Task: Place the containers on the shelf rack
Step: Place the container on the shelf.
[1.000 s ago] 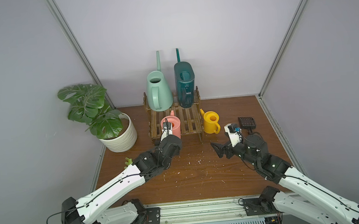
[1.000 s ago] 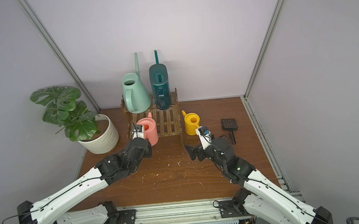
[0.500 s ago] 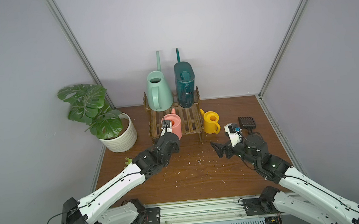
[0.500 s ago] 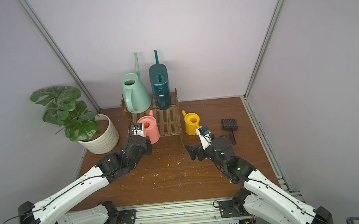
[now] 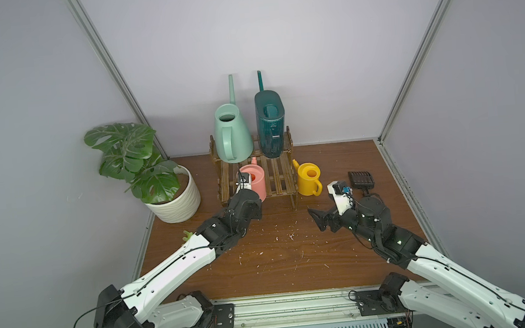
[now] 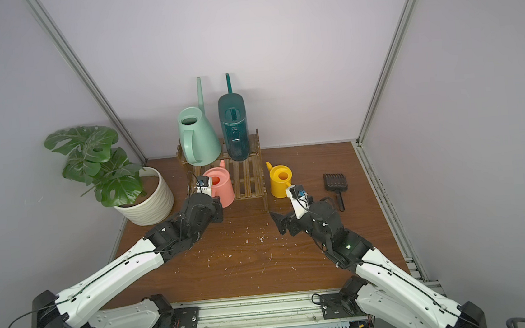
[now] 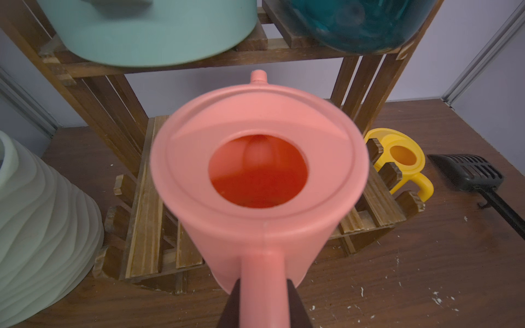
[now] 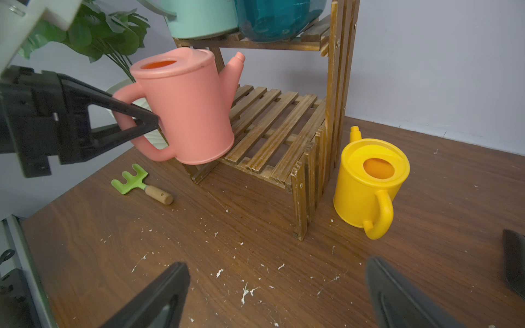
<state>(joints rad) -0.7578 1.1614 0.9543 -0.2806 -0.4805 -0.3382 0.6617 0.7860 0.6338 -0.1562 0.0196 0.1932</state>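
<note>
The left gripper (image 7: 264,298) is shut tight on the handle of the small pink can (image 5: 256,180). It holds the can upright at the front edge of the low step of the shelf rack (image 5: 277,179), on the 9 o'clock side. I cannot tell if the can's bottom sits on the slats. A second ago the pink can was a bit closer to the robot; the left arm has pushed it toward 12 o'clock. The big mint-green can (image 5: 232,135) and the tall dark-teal can (image 5: 271,128) stand side by side on the high step, as before. A small mark on the front of the teal can is too tiny to read. The small yellow can (image 5: 309,180) stands on the brown counter (image 5: 279,260), just beside the rack at its 3 o'clock side, and has not moved. The right gripper (image 8: 277,272) is wide open and holds nothing, high over the counter at 6 o'clock from the yellow can.
</note>
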